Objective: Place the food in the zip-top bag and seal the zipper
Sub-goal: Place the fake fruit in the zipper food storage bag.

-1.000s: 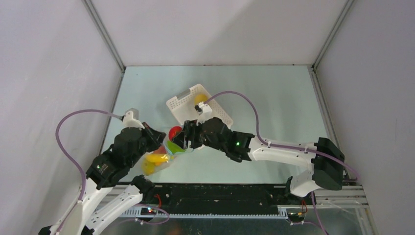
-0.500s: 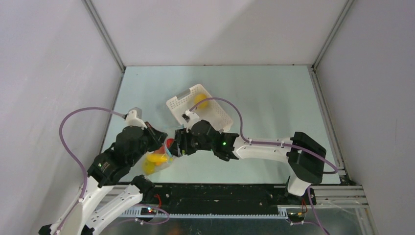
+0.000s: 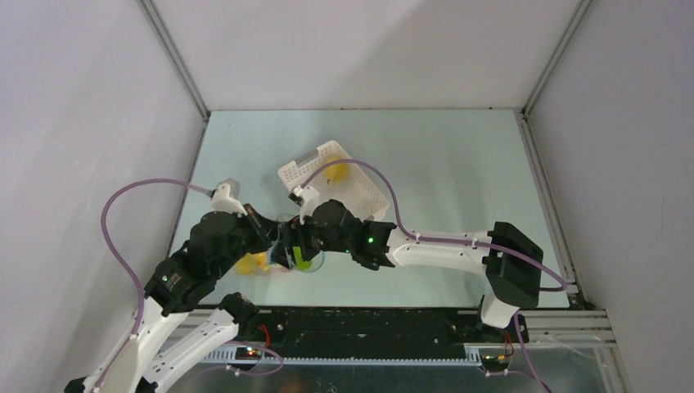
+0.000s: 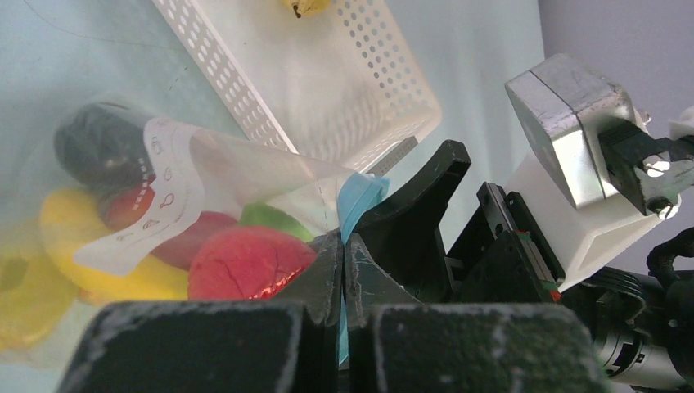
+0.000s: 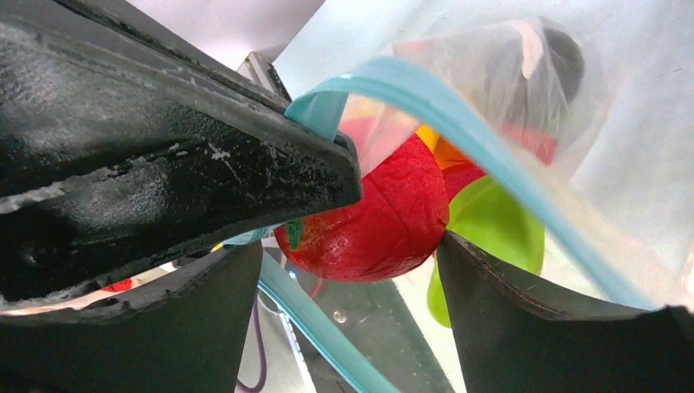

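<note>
The clear zip-top bag point(image 4: 221, 160) lies left of my left gripper point(image 4: 344, 254), which is shut on its light-blue zipper point(image 4: 360, 196). Inside the bag show a red apple point(image 4: 241, 262), a yellow banana point(image 4: 74, 237), a dark rounded piece and a green piece point(image 4: 270, 217). My right gripper point(image 5: 352, 270) is open at the bag's mouth, with the red apple point(image 5: 368, 221) just past its tips and a green piece point(image 5: 491, 229) beside it. The zipper point(image 5: 458, 123) arcs over them. From above, the left gripper point(image 3: 268, 239) and right gripper point(image 3: 288, 246) meet over the bag point(image 3: 255, 264).
A white slotted basket point(image 3: 360, 192) stands behind the grippers with a yellow lemon point(image 3: 335, 172) in it. It also shows in the left wrist view point(image 4: 344, 90). The left wall is close to the left arm.
My right gripper has moved left with the red apple, up to the left gripper and the bag's mouth. The apple no longer shows from above. The left arm has shifted slightly.
</note>
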`<state>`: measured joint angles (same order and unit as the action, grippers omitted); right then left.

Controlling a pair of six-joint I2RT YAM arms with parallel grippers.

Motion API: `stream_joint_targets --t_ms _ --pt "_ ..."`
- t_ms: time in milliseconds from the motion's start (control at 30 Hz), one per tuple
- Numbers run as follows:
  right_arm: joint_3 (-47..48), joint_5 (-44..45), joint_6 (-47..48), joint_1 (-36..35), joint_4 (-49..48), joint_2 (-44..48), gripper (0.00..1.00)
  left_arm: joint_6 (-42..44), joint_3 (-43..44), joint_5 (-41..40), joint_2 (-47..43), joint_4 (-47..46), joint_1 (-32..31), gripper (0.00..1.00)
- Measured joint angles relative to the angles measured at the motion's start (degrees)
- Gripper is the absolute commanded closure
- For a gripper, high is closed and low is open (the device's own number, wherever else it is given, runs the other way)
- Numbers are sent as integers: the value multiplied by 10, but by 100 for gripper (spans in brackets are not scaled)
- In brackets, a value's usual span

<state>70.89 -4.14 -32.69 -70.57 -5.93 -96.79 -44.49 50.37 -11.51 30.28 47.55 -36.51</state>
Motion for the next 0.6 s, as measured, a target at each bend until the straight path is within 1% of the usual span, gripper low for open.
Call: stream_joint_targets --t_ms 167,200,267,600 --pt "15 31 3 -5 18 -2 7 0 0 2 -12 -3 0 100" --pt "15 37 3 -5 21 -2 3 0 0 2 -13 -3 0 100" --pt "16 48 2 -5 24 -2 1 0 0 2 -15 -3 0 100" --pt "17 73 0 -10 47 -2 0 -1 3 -9 -18 4 0 100"
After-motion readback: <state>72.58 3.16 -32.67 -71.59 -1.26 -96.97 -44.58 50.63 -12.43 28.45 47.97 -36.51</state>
